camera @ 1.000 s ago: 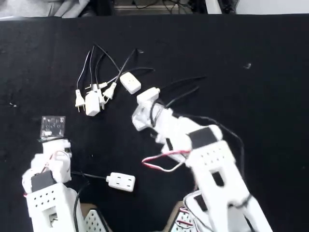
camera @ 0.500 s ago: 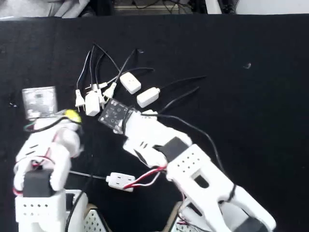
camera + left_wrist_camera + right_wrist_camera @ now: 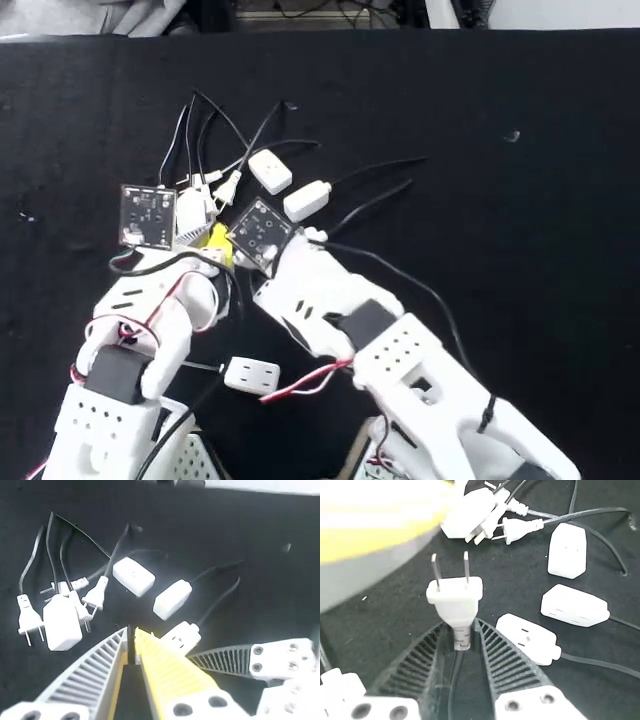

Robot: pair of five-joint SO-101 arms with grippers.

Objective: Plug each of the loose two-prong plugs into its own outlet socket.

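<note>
A black table (image 3: 520, 300) carries a scatter of white plugs and sockets on thin black cords (image 3: 375, 200), with both of your arms bent in over its near left part. Your right gripper (image 3: 459, 630) is clamped on the neck of a two-prong plug (image 3: 455, 596), whose two metal prongs point away from the wrist toward the cluster of parts. Just beside one of its ribbed fingers lies an outlet socket (image 3: 527, 637) with its slots facing up. A second socket (image 3: 575, 605) and a third socket (image 3: 566, 550) lie a little farther out, each apart from the others.

Your left gripper (image 3: 130, 634) has its grey and yellow fingers drawn together to a sliver, with nothing between them. It hangs close beside the right gripper, its tips aimed at the same cluster. Ahead of it sits a white adapter block (image 3: 61, 625), with a loose plug (image 3: 26, 622) lying just beside it on the cloth and another plug (image 3: 95, 594) near its far side, prongs toward the block.

A fourth socket (image 3: 252, 374) lies well apart from the rest, near the table's front edge between the two arms, on its own cord.
</note>
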